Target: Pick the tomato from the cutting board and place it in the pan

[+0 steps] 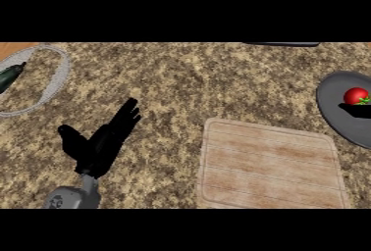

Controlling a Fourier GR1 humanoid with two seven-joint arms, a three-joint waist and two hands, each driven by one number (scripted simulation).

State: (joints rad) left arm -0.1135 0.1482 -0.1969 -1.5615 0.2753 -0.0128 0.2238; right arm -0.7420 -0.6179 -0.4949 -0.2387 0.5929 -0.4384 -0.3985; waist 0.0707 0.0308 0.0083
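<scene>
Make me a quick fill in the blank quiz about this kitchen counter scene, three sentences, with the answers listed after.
1. The tomato lies in the ____ at the view's right edge.
2. The cutting board has ____ on it.
3. The only hand in full view is the robot's ____ hand, open above the counter.

Missing words: pan; nothing; left

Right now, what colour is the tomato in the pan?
Red, with a bit of green at its stem. The tomato shows best in the head view, in the grey pan.
</scene>
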